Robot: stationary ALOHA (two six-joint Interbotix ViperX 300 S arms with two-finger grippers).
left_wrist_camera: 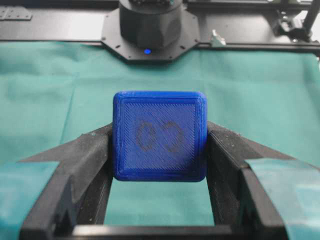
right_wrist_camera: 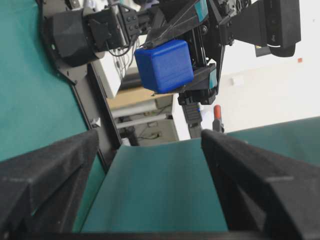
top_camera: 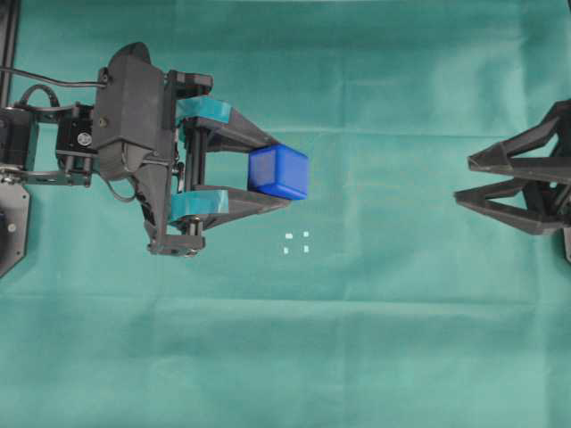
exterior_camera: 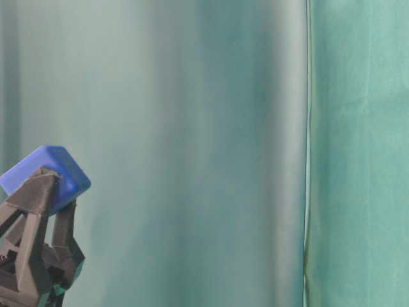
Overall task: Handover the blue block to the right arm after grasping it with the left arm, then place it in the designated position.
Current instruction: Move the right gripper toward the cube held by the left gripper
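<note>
At the left of the overhead view we see the left arm (top_camera: 134,147) stretched level toward the middle, its teal-taped tool (top_camera: 278,174) pinching the blue block (top_camera: 278,172) between the two finger ends. The block is lifted off the green tabletop (top_camera: 357,357); the table-level view shows it tilted on a corner, high against the backdrop, with only the tips of that tool in frame. From the left wrist camera we count one block, its face squarely toward the lens and bearing a faint dark mark, a finger (left_wrist_camera: 85,165) pressed against each side.

Just below and right of the block in the overhead view lies the designated position (top_camera: 296,242), four small white dots in a square on the cloth, clear of both tools.

At the far right, well apart from the block, the right arm's tool (top_camera: 462,180) points toward the middle, its two plain black fingers spread wide and holding nothing. The rest of that arm is cut off by the frame edge. The right wrist camera looks between those spread fingers up at the block in the other tool's grip.

We count two arms, two tools, one block, four dots.
</note>
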